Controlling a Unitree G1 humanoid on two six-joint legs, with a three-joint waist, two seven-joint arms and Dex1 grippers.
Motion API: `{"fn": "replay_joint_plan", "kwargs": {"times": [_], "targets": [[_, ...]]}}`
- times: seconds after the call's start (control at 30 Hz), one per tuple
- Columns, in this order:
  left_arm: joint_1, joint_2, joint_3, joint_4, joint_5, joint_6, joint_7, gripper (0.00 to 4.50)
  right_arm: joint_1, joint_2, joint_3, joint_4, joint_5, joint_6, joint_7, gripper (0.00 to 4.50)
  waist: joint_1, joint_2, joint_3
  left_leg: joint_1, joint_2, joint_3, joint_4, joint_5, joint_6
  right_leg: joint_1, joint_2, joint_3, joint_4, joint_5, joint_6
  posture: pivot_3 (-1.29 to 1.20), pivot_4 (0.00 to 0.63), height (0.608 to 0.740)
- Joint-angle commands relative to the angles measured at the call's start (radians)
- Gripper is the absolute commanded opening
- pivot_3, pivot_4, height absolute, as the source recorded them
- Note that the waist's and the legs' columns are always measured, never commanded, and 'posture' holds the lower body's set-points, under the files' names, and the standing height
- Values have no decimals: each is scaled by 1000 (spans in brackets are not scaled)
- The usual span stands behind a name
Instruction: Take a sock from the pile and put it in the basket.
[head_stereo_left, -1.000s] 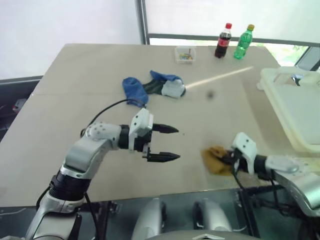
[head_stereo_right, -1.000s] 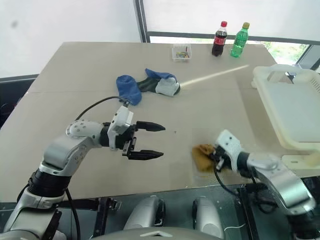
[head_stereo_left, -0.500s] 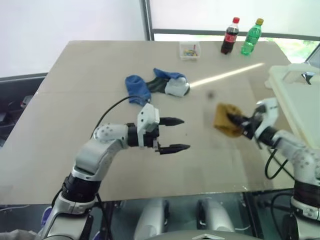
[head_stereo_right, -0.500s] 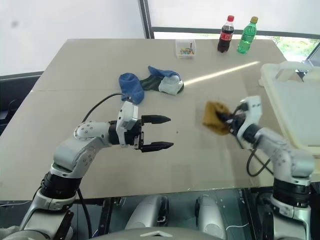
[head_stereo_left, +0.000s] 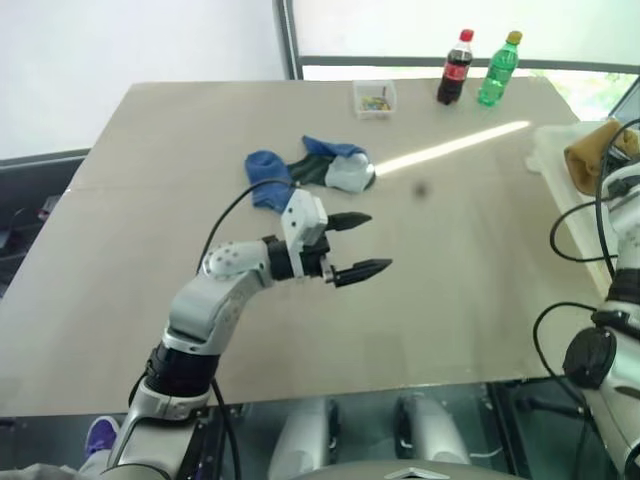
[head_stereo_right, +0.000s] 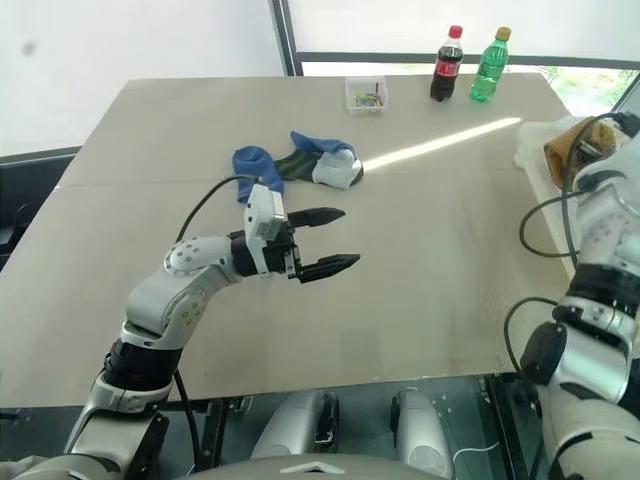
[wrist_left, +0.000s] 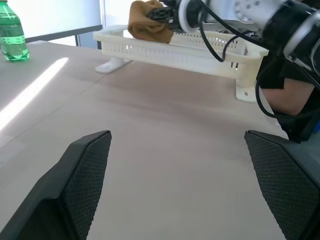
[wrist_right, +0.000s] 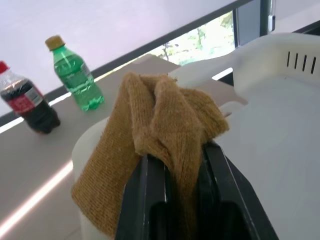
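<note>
L gripper (head_stereo_left: 361, 244) open, level over mid-table; R gripper (wrist_right: 182, 172) clamped, arm raised far right.

The table (head_stereo_left: 150, 200) carries the pile (head_stereo_left: 308, 172) at upper centre, a clear box (head_stereo_left: 374, 97) and two bottles (head_stereo_left: 477, 70) at the top, and the basket (wrist_left: 190, 47) at the right edge.

A broad tan bench (head_stereo_left: 150, 200) takes up most of the frame. Toward its far edge, upper centre, sits a small clear plastic box (head_stereo_left: 374, 98) with colourful bits inside. Right of that, near the upper right, stand two bottles side by side: a dark cola bottle (head_stereo_left: 453, 68) with a red cap and a green bottle (head_stereo_left: 498, 69) with a yellow cap.
</note>
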Motion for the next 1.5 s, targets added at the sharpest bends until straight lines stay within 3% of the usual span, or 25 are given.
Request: {"fn": "replay_joint_plan", "kwargs": {"times": [0.03, 0.07, 0.13, 0.2, 0.4, 0.6, 0.77, 0.93, 1.03, 1.13, 1.23, 1.37, 1.5], "targets": [[19, 7, 22, -44, -3, -20, 7, 4500, -91, -66, 22, 227, -46, -141, 15, 25, -2, 0, 0, 0, 0, -1, -1, 0, 0, 0, 0, 0, 0, 0, 0, 0, 150, 732], [26, 6, 24, -51, -7, -22, 10, 4500, -112, -77, 21, 290, -46, -152, 23, 25, -3, 0, 0, 0, 1, 0, -1, 0, 0, 0, 0, 0, 0, 0, 0, 0, 150, 732], [39, -2, 32, -62, -11, -27, 26, 4500, -141, -96, 25, 374, -51, -171, 37, 1058, -4, 0, 0, 0, 1, 1, -3, 2, -3, -1, 0, 1, -1, -1, 1, 0, 150, 732], [49, -9, 39, -68, -12, -35, 38, 4500, -157, -108, 25, 418, -50, -179, 44, 1767, -4, 0, 0, 0, 2, 2, -6, 2, -3, -1, 0, 1, -2, -1, 1, 0, 150, 732], [57, -34, 45, -56, -6, -61, 63, 4500, -168, -128, 36, 429, -43, -165, 58, 4469, -4, 0, 0, 1, 1, 3, -7, 2, -3, -2, -1, 3, -2, -1, 1, 0, 150, 732], [41, -51, 44, -18, 3, -91, 66, 4500, -95, -105, -2, 210, 40, -138, 131, 4469, -2, 1, 0, 1, 2, 4, -7, 2, -3, -2, -1, 3, -1, -1, 1, 0, 150, 732], [52, -45, 48, 12, 13, -124, 56, 4500, 130, -13, 17, -309, 130, -23, 152, 4469, 0, 1, 0, 1, 2, 3, -8, 2, -3, -2, -1, 2, -1, 0, 1, 0, 150, 732], [147, -29, 107, 41, 85, -197, 142, 4500, 412, 49, 173, -842, 194, 121, 236, 4469, -6, 2, 0, 2, 3, 3, -8, 1, -2, -3, -1, 3, 0, -1, 1, 0, 150, 732], [203, 14, 161, 35, 68, -175, 135, 4500, 589, 51, 259, -1059, 194, 161, 285, 4469, -4, 2, 0, 2, 4, 3, -9, 0, 0, -4, -1, 3, 1, -1, 1, 0, 150, 732], [237, 50, 209, 11, 18, -130, 127, 4500, 771, -29, 380, -1176, 88, 92, 408, 4469, 10, 2, 0, 2, 4, 1, -9, -1, 0, -3, -1, 1, 0, -1, 1, 0, 150, 732], [280, 102, 265, -7, -2, -107, 116, 4500, 928, -64, 400, -1242, 74, 66, 488, 4469, 16, 1, 0, 1, 2, 2, -7, -1, 1, -3, -3, 1, -1, -1, 1, 0, 150, 732], [366, 184, 359, -42, -21, -89, 100, 4500, 1124, -138, 366, -1328, 42, 38, 592, 4469, 20, 1, 0, 2, 2, 2, -6, -1, 0, -2, -3, 2, -1, -3, -2, 0, 150, 732], [422, 230, 421, -73, -65, -54, 82, 4500, 1229, -156, 301, -1363, 45, 24, 629, 4469, 22, 1, 0, 3, 4, 2, -6, -1, 0, -2, -2, 0, 0, -4, -3, 0, 150, 732]]}}
